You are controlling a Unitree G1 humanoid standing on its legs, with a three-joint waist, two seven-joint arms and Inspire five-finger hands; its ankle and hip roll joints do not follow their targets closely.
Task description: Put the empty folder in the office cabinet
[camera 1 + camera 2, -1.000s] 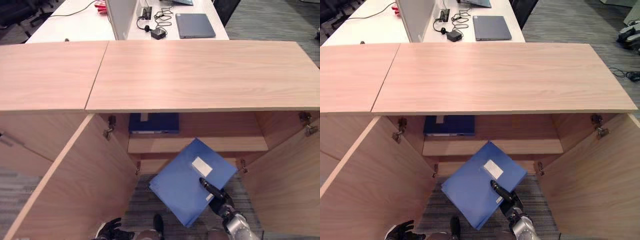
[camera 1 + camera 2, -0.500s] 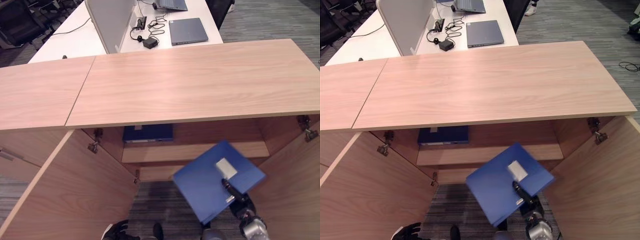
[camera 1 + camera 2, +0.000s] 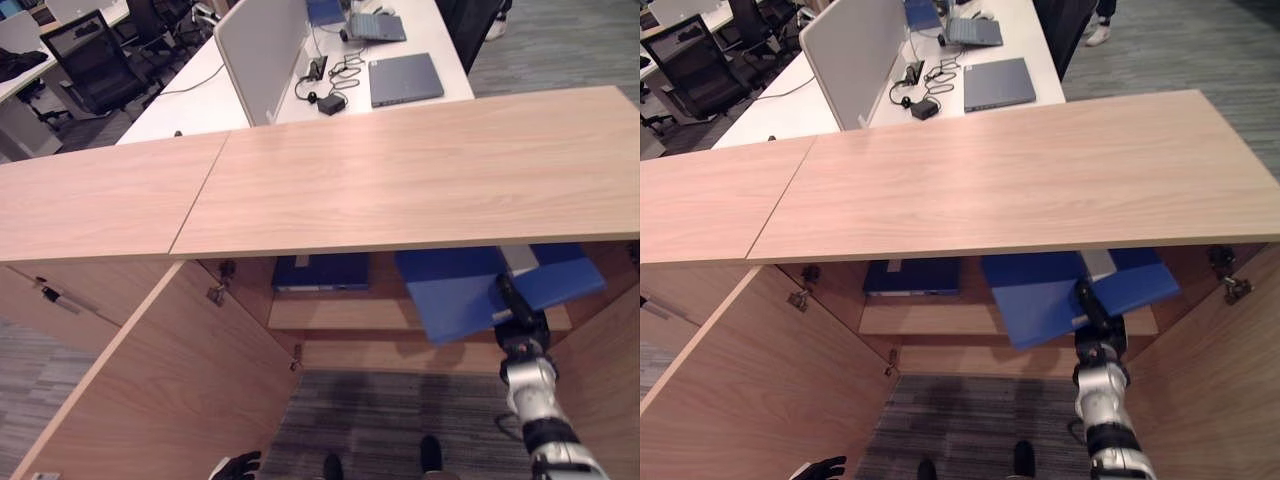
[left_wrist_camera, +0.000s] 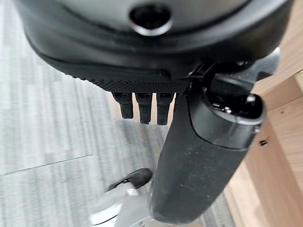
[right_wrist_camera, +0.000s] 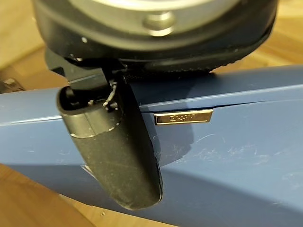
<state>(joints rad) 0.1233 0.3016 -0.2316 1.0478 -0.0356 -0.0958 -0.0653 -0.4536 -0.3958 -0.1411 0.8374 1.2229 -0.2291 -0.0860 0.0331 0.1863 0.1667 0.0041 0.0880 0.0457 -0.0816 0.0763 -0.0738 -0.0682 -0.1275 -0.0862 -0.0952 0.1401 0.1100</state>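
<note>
the right hand [image 3: 1095, 318] is pinching the blue folder [image 3: 1060, 292], its thumb [image 5: 116, 146] lying across the top face, and is holding it partly under the cabinet top [image 3: 990, 180], above the inner shelf [image 3: 930, 318] on the right side. a second blue folder [image 3: 912, 276] is lying on the far left of that shelf. both cabinet doors are standing open. the left hand [image 4: 142, 106] is hanging low at the near left over the carpet, its fingers relaxed and gripping nothing.
</note>
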